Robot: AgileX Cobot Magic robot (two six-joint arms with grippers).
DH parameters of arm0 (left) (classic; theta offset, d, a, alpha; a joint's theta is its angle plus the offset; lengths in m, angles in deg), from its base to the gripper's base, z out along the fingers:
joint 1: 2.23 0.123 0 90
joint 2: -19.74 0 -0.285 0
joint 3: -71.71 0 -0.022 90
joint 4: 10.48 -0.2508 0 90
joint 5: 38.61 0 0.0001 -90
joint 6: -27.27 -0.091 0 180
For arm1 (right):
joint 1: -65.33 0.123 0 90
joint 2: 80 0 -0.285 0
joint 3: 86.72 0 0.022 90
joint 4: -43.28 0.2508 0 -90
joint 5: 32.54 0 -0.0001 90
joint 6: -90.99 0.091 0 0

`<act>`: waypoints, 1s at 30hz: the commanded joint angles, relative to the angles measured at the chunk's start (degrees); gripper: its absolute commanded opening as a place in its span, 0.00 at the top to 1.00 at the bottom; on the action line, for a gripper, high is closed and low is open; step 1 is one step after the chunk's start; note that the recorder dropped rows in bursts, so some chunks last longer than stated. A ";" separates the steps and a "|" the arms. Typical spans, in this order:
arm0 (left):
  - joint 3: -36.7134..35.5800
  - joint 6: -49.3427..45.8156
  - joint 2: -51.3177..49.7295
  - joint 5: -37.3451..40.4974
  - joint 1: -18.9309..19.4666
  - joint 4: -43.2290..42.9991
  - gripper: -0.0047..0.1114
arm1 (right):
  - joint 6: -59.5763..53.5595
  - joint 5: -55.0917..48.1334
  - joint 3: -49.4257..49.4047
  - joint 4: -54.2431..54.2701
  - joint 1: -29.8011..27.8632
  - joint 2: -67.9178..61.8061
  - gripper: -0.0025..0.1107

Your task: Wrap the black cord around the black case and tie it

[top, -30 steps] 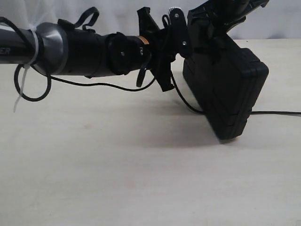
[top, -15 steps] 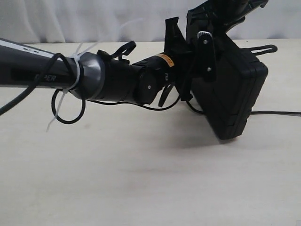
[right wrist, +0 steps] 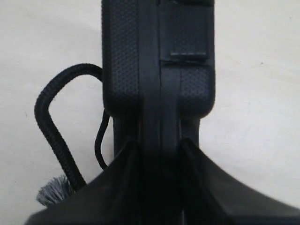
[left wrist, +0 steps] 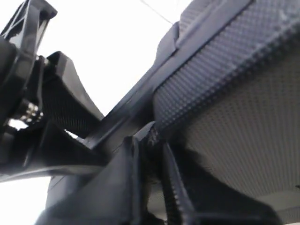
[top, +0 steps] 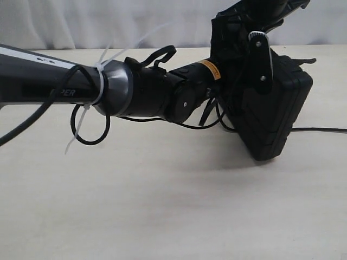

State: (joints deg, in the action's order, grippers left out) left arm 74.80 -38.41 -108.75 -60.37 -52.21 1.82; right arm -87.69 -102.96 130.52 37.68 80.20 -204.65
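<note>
The black case [top: 271,114] stands tilted on one corner on the table. My right gripper [top: 244,21] comes down from above and is shut on its top edge. In the right wrist view the fingers clamp the case [right wrist: 122,56] at its seam [right wrist: 158,143]. The black cord [right wrist: 49,126] loops beside it there, ending in a frayed tip. My left gripper [top: 246,65] is pressed against the case's left face. In the left wrist view its fingers [left wrist: 151,145] are closed on a bit of braided cord [left wrist: 152,137], next to the textured case [left wrist: 234,103]. More cord [top: 320,130] trails right on the table.
The beige table [top: 162,206] stretches in front of the case. A white curtain closes off the back. My left forearm crosses the left half of the exterior view, with a white zip tie and a glossy cable loop [top: 89,127] hanging from it.
My left arm has pushed rightward, bringing its gripper from left of the case onto the case's face. The case and the right gripper have stayed put.
</note>
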 commanded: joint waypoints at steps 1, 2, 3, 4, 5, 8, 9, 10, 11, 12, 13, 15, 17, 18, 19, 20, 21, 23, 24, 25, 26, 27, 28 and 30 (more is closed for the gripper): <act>0.47 1.69 0.00 1.69 -0.23 -1.86 0.81 | -0.25 0.46 0.09 0.88 -0.07 0.55 0.94; 0.47 1.69 0.10 1.69 -0.08 -1.65 0.75 | -0.25 0.46 0.09 0.88 -0.07 0.55 0.94; 0.47 1.69 0.10 1.42 0.01 -0.79 0.71 | -0.25 0.46 0.09 0.88 -0.07 0.55 0.94; 0.47 1.58 0.22 1.31 0.04 -0.18 0.67 | -0.25 0.46 0.09 0.88 -0.07 0.55 0.94; 0.47 1.46 0.31 1.12 0.04 1.25 0.63 | -0.25 0.46 0.09 0.88 -0.07 0.55 0.94; 0.47 1.06 1.23 1.55 0.04 4.40 0.57 | -0.25 0.46 0.09 0.88 -0.07 0.55 0.94; 0.47 1.06 1.64 2.18 0.04 4.95 0.55 | -0.25 0.46 0.09 0.88 -0.07 0.55 0.94; 0.47 0.94 1.97 3.30 0.04 5.81 0.54 | -0.25 0.46 0.09 0.88 -0.07 0.55 0.94; 0.47 0.94 2.49 4.62 0.04 6.54 0.52 | -0.25 0.46 0.09 0.88 -0.07 0.55 0.94; 0.47 0.94 2.92 6.51 0.04 6.65 0.51 | -0.25 0.46 0.09 0.88 -0.07 0.55 0.94; 0.47 0.94 3.45 8.92 0.04 6.65 0.50 | -0.25 0.46 0.09 0.88 -0.07 0.55 0.94; 0.47 0.94 4.38 13.07 0.04 6.65 0.48 | -0.25 0.46 0.09 0.88 -0.07 0.55 0.94; 0.47 0.94 5.09 15.99 0.29 6.65 0.45 | -0.25 0.46 0.09 0.88 -0.07 0.55 0.94; 0.47 0.94 5.61 17.16 0.67 6.55 0.44 | -0.25 0.46 0.09 0.88 -0.07 0.55 0.94; 0.47 0.94 5.73 17.93 1.16 6.55 0.43 | -0.25 0.46 0.09 0.88 -0.07 0.55 0.94; 0.47 0.94 5.98 18.91 1.69 6.55 0.44 | -0.25 0.46 0.09 0.88 -0.07 0.55 0.94; 0.47 0.94 6.09 20.16 2.16 6.55 0.44 | -0.25 0.46 0.09 0.88 -0.07 0.55 0.94; 0.47 1.07 6.13 23.21 4.00 6.65 0.44 | -0.25 0.46 0.09 0.88 -0.07 0.55 0.94; 0.47 1.36 6.13 23.89 4.59 6.65 0.44 | -0.25 0.46 0.09 0.88 -0.07 0.55 0.94; 0.47 1.52 6.13 24.34 5.11 6.65 0.44 | -0.25 0.46 0.09 0.88 -0.07 0.55 0.94; 0.47 1.52 6.13 24.48 5.59 6.65 0.44 | -0.25 0.46 0.09 0.88 -0.07 0.55 0.94; 0.47 1.52 6.13 24.48 5.84 6.65 0.44 | -0.25 0.46 0.09 0.88 -0.07 0.55 0.94; 0.47 1.52 6.13 24.48 6.30 6.65 0.44 | -0.25 0.46 0.09 0.88 -0.07 0.55 0.94; 0.47 1.52 6.13 24.64 6.70 6.54 0.44 | -0.25 0.46 0.09 0.99 -0.07 0.55 0.94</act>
State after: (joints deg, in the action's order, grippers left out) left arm 75.12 -37.49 -103.13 -35.94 -45.89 8.10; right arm -88.17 -103.09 130.52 38.15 80.20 -204.63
